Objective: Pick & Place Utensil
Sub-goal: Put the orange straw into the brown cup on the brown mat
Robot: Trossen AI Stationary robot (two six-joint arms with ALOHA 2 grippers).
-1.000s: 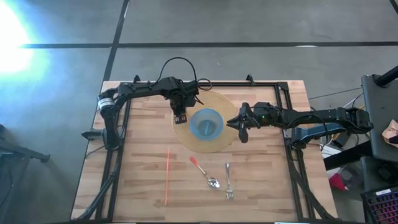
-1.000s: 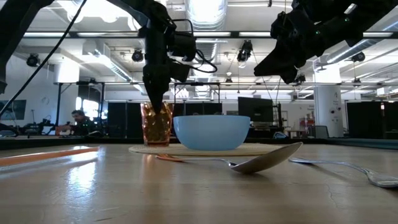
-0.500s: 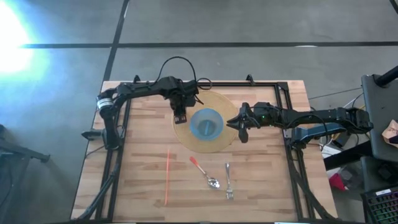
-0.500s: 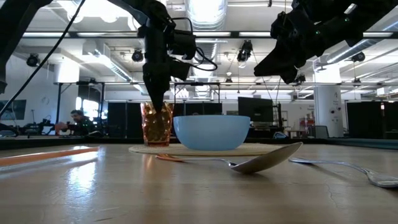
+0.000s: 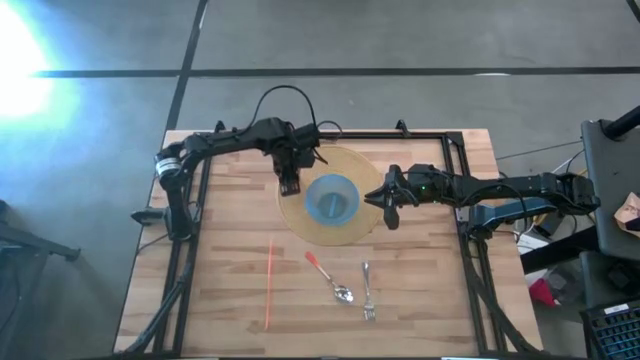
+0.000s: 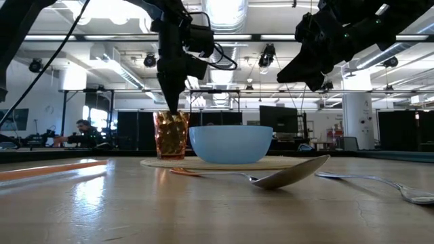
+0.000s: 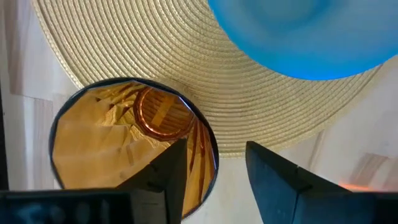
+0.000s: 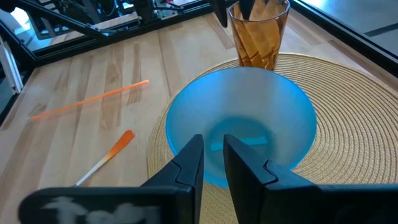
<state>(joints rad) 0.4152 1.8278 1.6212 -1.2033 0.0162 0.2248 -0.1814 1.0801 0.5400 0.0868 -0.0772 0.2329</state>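
Note:
A spoon with an orange handle and a metal fork lie on the wooden table's near half. An amber cup stands upright on its base at the left edge of a round woven mat, beside a blue bowl. My left gripper hangs open just above the cup, pointing down. One finger is over the cup's mouth and the other outside its rim, and I see no touch. My right gripper hovers right of the bowl, its fingers a narrow gap apart with nothing between them.
An orange straw lies on the table left of the spoon. A dark metal frame runs along the table's left, far and right edges. Bare wood lies between the mat and the utensils.
My left gripper has risen a little from the amber cup's mouth. The cup stands where it was.

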